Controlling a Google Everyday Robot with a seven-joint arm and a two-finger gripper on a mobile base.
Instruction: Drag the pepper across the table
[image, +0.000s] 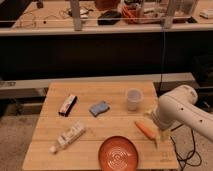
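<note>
The pepper (145, 130) is a slim orange tapered vegetable lying on the right part of the light-wood table (95, 127), just above and right of the orange ridged plate. My white arm comes in from the right. The gripper (159, 136) hangs beside the pepper's right end, its tips close to the tabletop.
An orange-red ridged plate (118, 153) sits at the front edge. A clear cup (133, 99) stands behind the pepper. A blue sponge (99, 108), a dark snack bar (67, 104) and a white bottle (68, 137) lie to the left. A cluttered bench runs behind.
</note>
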